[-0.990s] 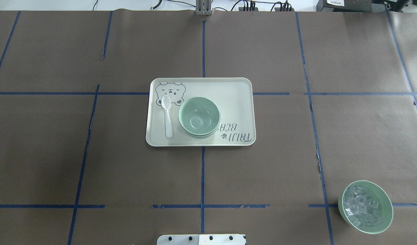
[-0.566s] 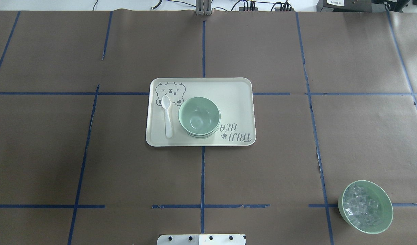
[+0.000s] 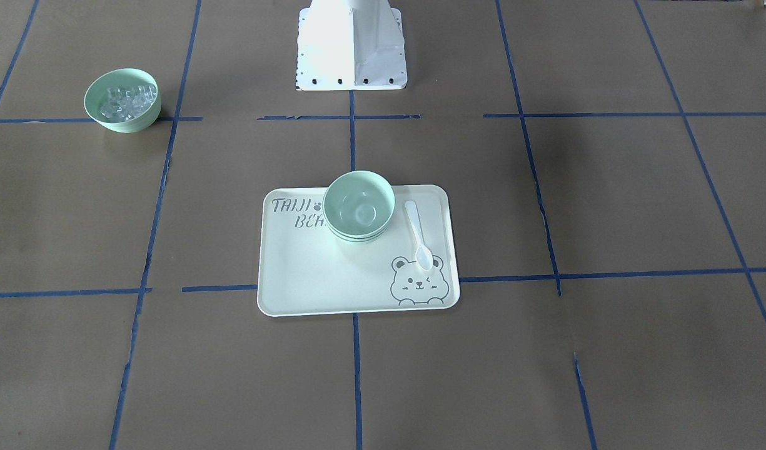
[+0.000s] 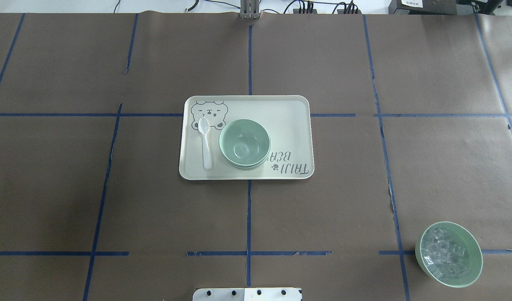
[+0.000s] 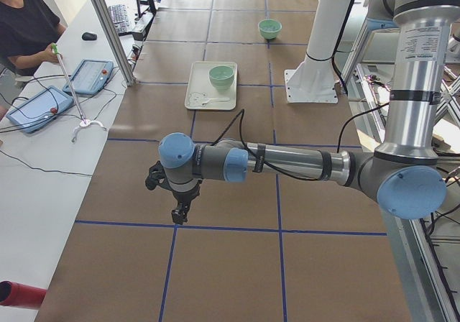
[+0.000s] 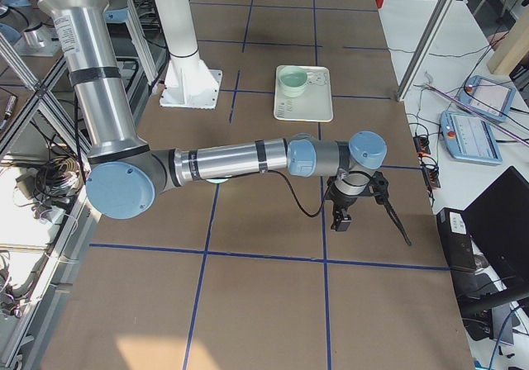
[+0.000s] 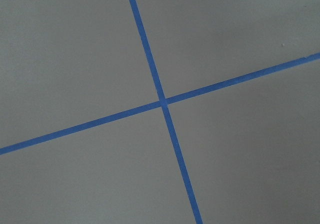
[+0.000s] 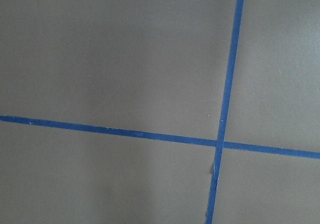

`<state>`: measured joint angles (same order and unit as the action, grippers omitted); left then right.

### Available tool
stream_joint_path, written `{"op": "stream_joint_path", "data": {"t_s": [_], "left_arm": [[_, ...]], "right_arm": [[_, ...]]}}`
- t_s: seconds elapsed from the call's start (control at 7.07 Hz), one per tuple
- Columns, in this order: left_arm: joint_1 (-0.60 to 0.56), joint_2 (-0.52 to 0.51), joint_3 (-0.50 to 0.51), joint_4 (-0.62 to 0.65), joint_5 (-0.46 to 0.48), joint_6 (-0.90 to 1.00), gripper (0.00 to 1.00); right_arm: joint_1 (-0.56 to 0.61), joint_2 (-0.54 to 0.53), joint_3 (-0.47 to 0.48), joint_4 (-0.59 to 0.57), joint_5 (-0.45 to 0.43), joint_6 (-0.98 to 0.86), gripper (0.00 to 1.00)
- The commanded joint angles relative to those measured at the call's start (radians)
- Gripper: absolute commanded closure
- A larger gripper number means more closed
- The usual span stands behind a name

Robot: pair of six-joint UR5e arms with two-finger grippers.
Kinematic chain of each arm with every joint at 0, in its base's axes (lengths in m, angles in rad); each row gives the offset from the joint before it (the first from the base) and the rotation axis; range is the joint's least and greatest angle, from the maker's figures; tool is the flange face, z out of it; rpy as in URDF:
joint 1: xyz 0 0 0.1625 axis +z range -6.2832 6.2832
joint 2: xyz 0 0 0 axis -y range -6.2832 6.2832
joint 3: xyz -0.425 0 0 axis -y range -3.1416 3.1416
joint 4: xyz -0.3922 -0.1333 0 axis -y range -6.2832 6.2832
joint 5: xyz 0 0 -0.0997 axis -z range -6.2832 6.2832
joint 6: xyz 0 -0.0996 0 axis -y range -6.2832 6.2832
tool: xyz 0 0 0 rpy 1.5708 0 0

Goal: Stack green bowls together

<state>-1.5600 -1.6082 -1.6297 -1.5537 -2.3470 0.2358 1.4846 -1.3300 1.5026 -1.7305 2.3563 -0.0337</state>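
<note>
The green bowls (image 4: 244,143) sit nested in one stack on the pale bear-print tray (image 4: 289,113), near its middle; their rims show as stacked edges in the front-facing view (image 3: 359,206). Neither gripper shows in the overhead or front-facing views. The left gripper (image 5: 178,213) hangs over bare table far from the tray, seen only in the exterior left view. The right gripper (image 6: 340,219) hangs over bare table at the other end, seen only in the exterior right view. I cannot tell whether either is open or shut. Both wrist views show only brown paper and blue tape.
A white spoon (image 4: 205,142) lies on the tray beside the stack. A mint-green bowl with clear cubes (image 4: 448,254) stands at the near right of the table. The robot base (image 3: 351,47) is at the table's near edge. An operator (image 5: 25,20) sits beyond the far edge.
</note>
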Motion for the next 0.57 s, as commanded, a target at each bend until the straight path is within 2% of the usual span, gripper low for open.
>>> {"op": "stream_joint_path", "data": {"t_s": [0.0,0.42], "left_arm": [[0.000,0.002,-0.004,0.000,0.000,-0.001,0.00],[0.003,-0.009,-0.007,0.001,0.000,-0.001,0.00]], "right_arm": [[-0.001,-0.020,0.017,0.002,0.000,-0.002,0.00],[-0.001,-0.043,0.031,0.002,0.000,-0.003,0.00]]}}
